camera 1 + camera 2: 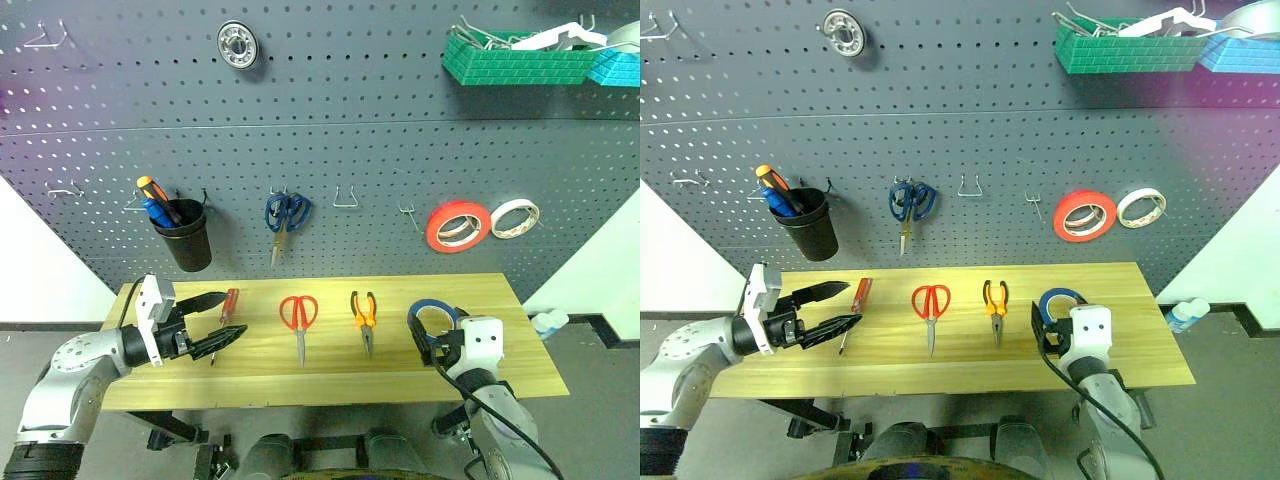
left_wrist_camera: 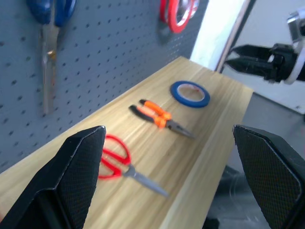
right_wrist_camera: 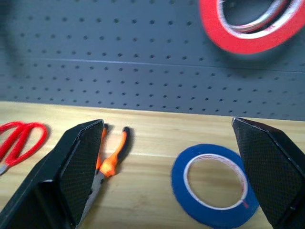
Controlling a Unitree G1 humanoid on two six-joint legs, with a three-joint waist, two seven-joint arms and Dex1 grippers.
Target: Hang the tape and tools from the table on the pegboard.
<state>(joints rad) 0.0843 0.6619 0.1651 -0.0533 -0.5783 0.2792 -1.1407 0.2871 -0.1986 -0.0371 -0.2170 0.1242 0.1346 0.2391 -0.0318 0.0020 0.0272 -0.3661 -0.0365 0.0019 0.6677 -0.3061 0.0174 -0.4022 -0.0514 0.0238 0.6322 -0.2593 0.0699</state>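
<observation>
On the light wooden table [image 1: 330, 375] lie, from left to right, a slim red-handled screwdriver [image 1: 229, 305], red-handled scissors [image 1: 298, 318], orange-and-black pliers [image 1: 364, 316] and a blue roll of tape [image 3: 214, 183]. Behind the table rises the dark grey pegboard [image 1: 350, 130]. My left gripper [image 1: 234, 315] hovers open over the table's left part, right in front of the screwdriver and pointing towards the right. The right gripper [image 3: 166, 124] stands open at the table's right front, just short of the tape, and holds nothing. It hides part of the tape in the head views.
The pegboard carries a black cup [image 1: 182, 238] with screwdrivers, blue-handled scissors [image 1: 286, 214], a red-orange roll [image 1: 458, 226], a white roll [image 1: 515, 218], a green basket [image 1: 520, 58] and a metal ring [image 1: 238, 43]. Bare hooks [image 1: 346, 196] hang between the scissors and the rolls.
</observation>
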